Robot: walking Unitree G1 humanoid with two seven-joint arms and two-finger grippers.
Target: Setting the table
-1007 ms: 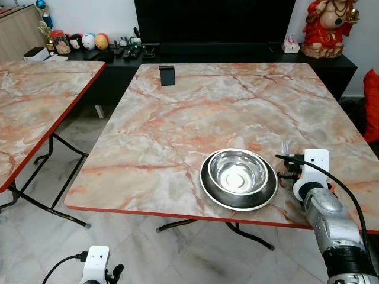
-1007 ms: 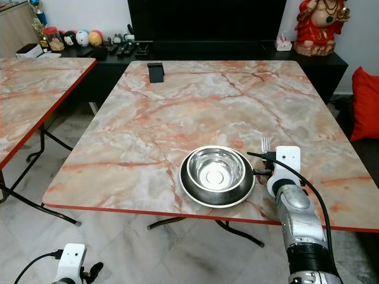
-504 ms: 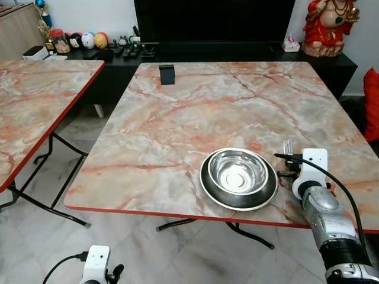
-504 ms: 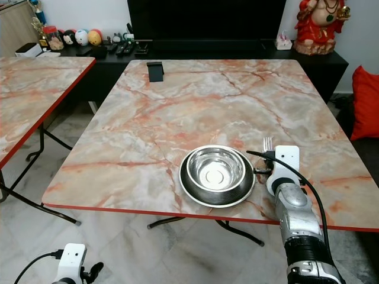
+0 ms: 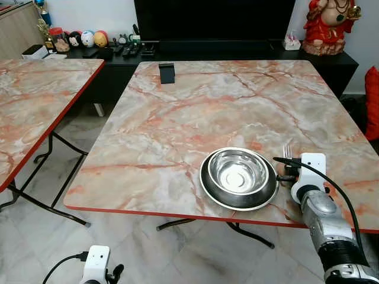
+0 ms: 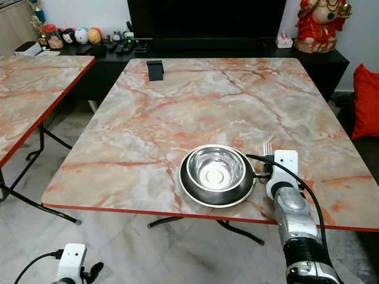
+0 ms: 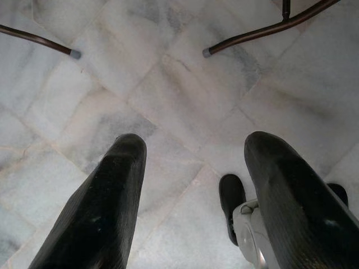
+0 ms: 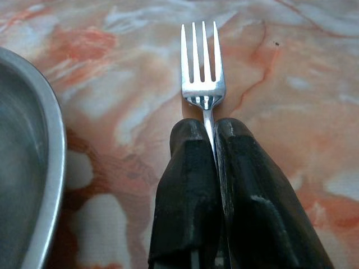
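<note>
You have a marble-patterned table (image 5: pixel 195 112) with a red edge — on it a dark plate (image 5: pixel 238 190) bearing a steel bowl (image 5: pixel 238 171), and a small black stand (image 5: pixel 167 74) far back.

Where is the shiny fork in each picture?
Left eye view: the fork pokes up just past the right pincer, right of the bowl.
Right eye view: same spot, right of the bowl.
Right wrist view: in the middle, its neck pinched between the black fingers.
Left wrist view: not there, just floor.
Shared landmark: the bowl's rim.
</note>
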